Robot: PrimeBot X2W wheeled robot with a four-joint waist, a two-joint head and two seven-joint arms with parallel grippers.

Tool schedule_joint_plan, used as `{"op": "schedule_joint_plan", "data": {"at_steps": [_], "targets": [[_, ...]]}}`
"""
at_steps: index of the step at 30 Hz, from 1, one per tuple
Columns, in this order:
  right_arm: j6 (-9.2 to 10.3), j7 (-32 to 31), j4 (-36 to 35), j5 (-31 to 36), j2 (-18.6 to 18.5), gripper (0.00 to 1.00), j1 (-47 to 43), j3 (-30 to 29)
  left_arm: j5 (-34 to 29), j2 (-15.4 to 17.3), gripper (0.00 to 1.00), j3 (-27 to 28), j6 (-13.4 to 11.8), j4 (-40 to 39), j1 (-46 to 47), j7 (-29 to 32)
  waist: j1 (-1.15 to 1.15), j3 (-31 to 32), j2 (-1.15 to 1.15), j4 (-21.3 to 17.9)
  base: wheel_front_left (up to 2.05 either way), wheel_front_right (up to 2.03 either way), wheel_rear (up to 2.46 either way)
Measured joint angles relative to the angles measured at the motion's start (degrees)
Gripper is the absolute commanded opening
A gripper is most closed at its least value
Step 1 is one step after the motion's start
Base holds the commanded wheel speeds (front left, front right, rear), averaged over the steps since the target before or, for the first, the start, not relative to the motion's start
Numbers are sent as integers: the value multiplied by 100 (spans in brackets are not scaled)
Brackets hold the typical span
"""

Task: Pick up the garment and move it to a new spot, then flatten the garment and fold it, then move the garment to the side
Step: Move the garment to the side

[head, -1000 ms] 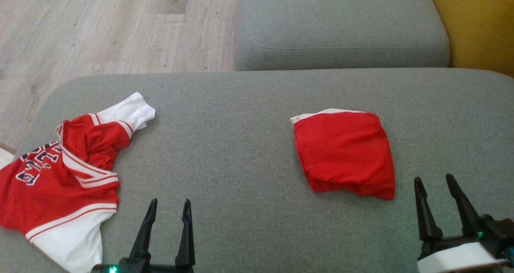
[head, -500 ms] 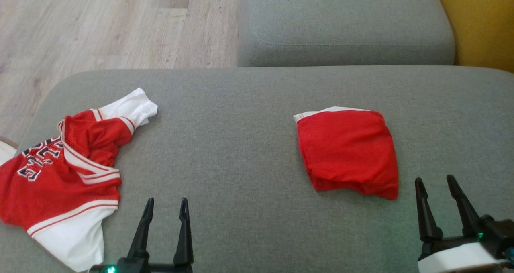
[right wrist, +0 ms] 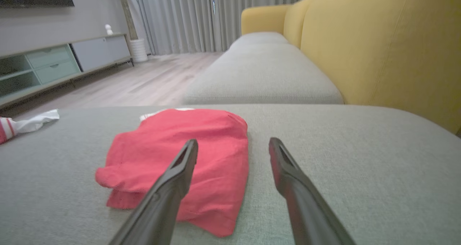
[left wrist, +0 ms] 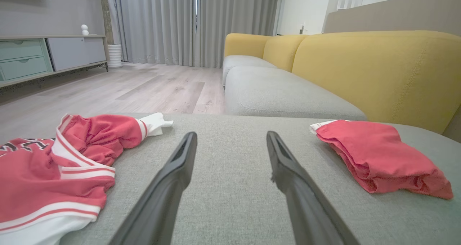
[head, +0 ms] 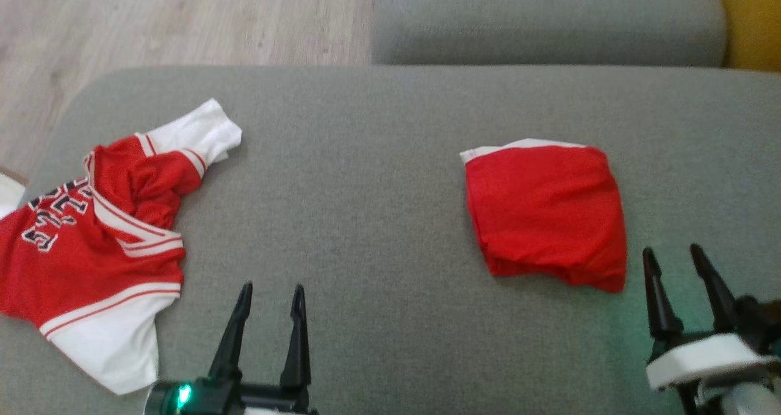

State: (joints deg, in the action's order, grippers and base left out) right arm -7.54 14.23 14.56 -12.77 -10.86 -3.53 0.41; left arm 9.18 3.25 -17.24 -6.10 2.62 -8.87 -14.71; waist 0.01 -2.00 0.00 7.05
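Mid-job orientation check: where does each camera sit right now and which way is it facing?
Head view: on the robot's head, looking down at the grey fabric sofa seat; left gripper and right gripper at the bottom, jaws open.
Left wrist view: low over the seat, facing the grey curtains, its own fingers between the crumpled red-and-white jersey and the folded red garment.
Right wrist view: low, facing likewise; own fingers, folded red garment ahead-left.
Shared: all three show the folded red garment; both wrist views the yellow sofa backrest.
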Motion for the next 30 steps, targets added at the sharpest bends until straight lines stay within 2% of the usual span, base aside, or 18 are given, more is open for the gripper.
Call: {"op": "schedule_joint_plan", "data": {"at_steps": [4,8,14,19,20,21,22,26,30], "targets": [[0,-68,571,-236,-256,100,537,162,49,0,100,-129,-7,-77,305,0,0,-266,0,23,0,0,0],[0,-580,1125,-633,-472,100,1326,448,55,-2,100,-274,-45,-90,606,0,1,-634,0,38,0,0,0],[0,-1112,1778,-1036,-603,100,2140,673,62,-7,100,-483,-81,-79,879,0,1,-1041,0,61,0,0,0],[0,-1477,2170,-1435,-645,100,2468,925,103,-15,100,-641,-103,-53,1172,0,1,-1283,0,127,0,0,0],[0,-1483,2153,-1601,-649,89,2487,984,122,-15,100,-668,-104,-36,1206,0,0,-1309,0,146,0,0,0],[0,-1522,2131,-1782,-664,28,2521,1043,145,-19,100,-677,-108,-32,1224,0,-1,-1332,0,161,0,0,0],[0,-1529,2096,-1909,-700,0,2534,1111,145,-19,100,-680,-143,-25,1227,0,-1,-1349,0,169,0,0,0],[0,-1412,1997,-2031,-951,0,2532,1356,151,-19,100,-687,-154,-13,1228,0,-1,-1378,0,112,0,0,0],[0,-1338,1918,-1904,-1432,0,2533,1378,222,-20,100,-641,-197,-203,1242,0,-1,-1452,0,-65,0,0,0]]}}
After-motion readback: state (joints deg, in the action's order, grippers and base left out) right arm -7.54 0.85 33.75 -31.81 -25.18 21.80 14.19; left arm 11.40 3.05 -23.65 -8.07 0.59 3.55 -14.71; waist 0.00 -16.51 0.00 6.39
